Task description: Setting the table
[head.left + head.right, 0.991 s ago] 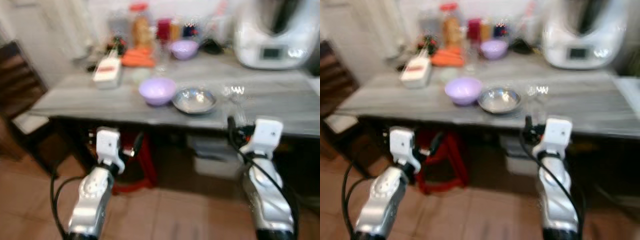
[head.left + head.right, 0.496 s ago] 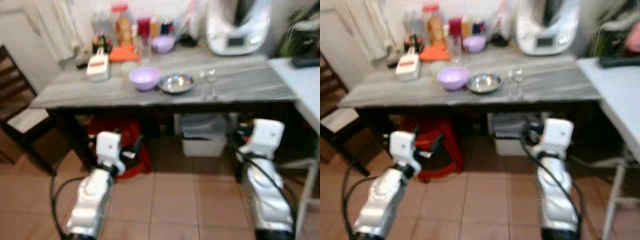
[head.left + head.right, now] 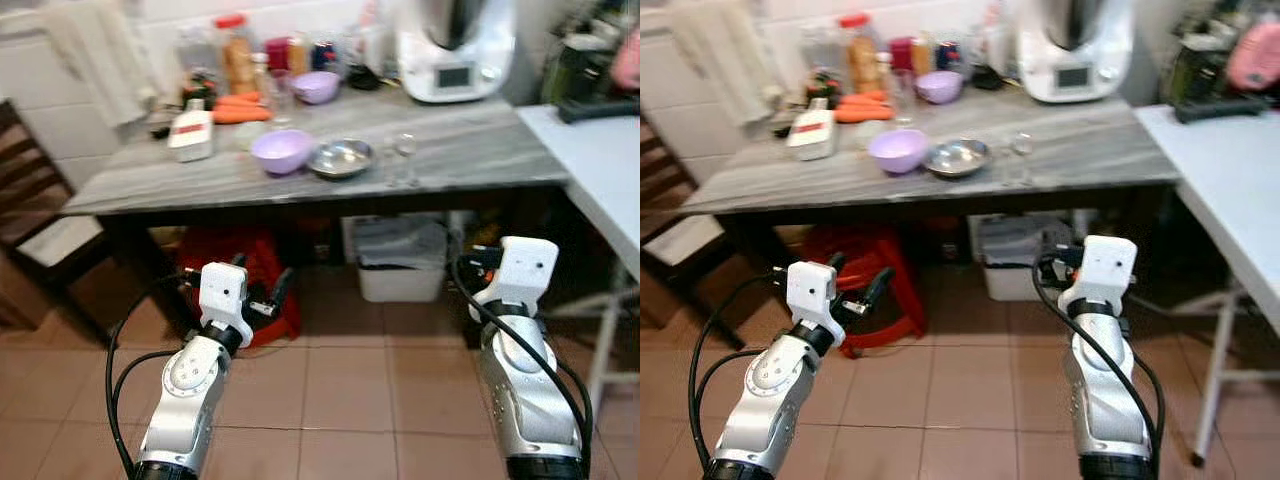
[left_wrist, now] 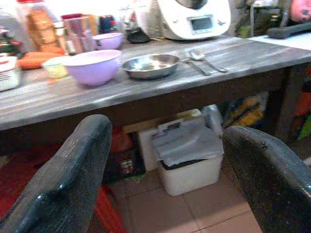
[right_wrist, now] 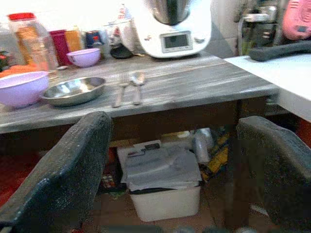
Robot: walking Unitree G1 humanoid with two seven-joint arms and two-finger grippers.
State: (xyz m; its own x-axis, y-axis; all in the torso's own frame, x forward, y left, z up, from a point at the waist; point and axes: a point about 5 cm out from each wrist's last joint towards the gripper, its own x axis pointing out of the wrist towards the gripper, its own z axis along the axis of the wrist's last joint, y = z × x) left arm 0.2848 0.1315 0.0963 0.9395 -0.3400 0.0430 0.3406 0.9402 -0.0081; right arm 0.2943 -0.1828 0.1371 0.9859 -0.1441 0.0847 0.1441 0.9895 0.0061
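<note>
Backed away from the grey marble counter since a moment ago (whole view shifted). Left claw and right claw gaping wide, empty. Round steel dish, fork and spoon untouched on counter; setting hardly begun.

On the counter stand two lilac bowls, one steel bowl, one fork and one spoon.

The left pincer stands wide open in front of the table. On top sit a lilac bowl, a steel dish beside it, then a fork and spoon. A white bin sits underneath.
</note>
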